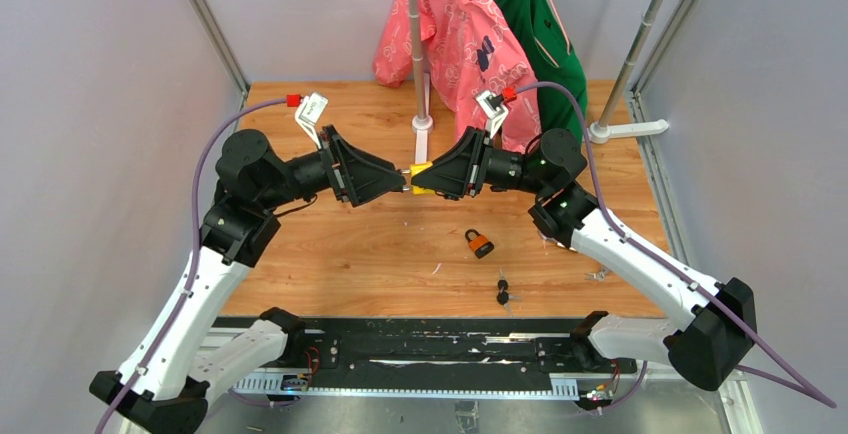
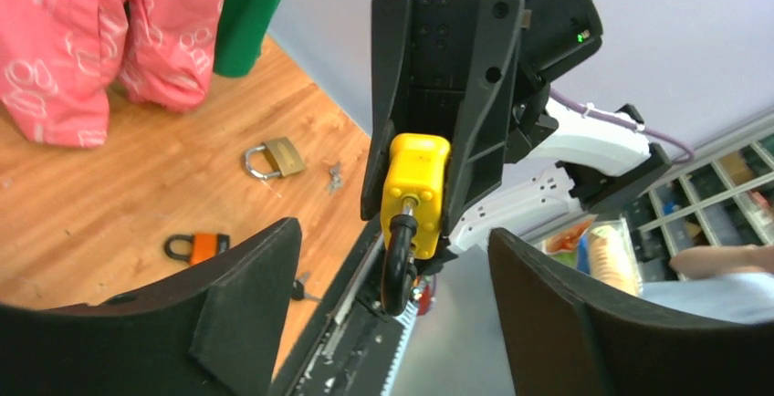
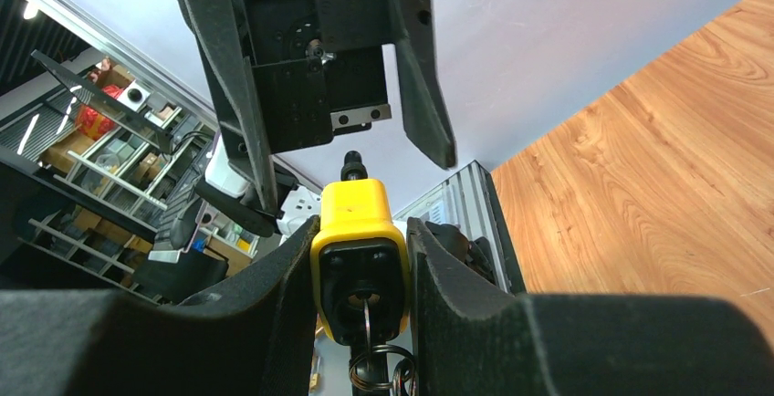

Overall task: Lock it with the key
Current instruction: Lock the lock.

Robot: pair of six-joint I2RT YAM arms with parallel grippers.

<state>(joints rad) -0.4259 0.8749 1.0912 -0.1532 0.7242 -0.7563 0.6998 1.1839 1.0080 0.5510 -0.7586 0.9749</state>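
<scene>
The right gripper [image 3: 360, 248] is clamping the yellow padlock [image 2: 417, 184] by its sides between its jaws, holding it in the air above the desk [image 1: 330, 274], at the middle of the top view. A key [image 3: 364, 310] on a ring is sitting in the keyhole, facing the right wrist camera. The black shackle [image 2: 398, 273] is pointing toward the left gripper [image 1: 403, 182], whose jaws are standing wide apart just in front of it, holding nothing. An orange padlock [image 1: 479, 244] and loose keys [image 1: 504, 290] are lying on the desk, lower right of centre.
</scene>
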